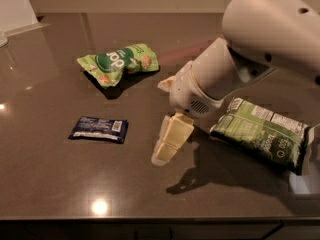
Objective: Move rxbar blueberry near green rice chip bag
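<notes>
The rxbar blueberry (pixel 99 129), a small flat navy wrapper with a white label patch, lies on the dark table at the left front. The green rice chip bag (pixel 118 63), bright light green with a dark round logo, lies behind it toward the table's middle back. My gripper (pixel 170 139) hangs from the white arm over the table's middle, to the right of the bar and a short way from it, in front of and to the right of the chip bag. It holds nothing.
A larger, darker olive-green flat bag (pixel 262 133) with white nutrition text lies at the right, beside the arm. The table's front edge (pixel 150 218) runs along the bottom. A pale wall corner (pixel 12 6) stands at the back left.
</notes>
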Available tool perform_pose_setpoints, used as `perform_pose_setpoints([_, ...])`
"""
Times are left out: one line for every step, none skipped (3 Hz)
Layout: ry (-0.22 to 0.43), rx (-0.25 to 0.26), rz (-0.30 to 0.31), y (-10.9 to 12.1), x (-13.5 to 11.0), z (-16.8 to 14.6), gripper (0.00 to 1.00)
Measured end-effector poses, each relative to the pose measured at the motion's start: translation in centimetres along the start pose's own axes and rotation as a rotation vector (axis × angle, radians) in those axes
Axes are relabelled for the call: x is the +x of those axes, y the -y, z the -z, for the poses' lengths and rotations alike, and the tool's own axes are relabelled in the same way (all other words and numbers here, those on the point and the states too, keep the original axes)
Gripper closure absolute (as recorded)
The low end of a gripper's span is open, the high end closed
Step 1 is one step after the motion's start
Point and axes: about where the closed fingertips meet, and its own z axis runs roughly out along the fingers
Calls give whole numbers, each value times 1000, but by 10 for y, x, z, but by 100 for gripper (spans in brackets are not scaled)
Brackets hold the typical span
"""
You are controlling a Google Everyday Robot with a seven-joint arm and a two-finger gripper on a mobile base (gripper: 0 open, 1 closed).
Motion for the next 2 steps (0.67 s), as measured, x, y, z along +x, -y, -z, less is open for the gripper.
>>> perform_pose_setpoints([54, -45, 3, -4, -14, -43, 0])
perform_pose_setpoints([88, -72, -1, -3, -28, -82, 0])
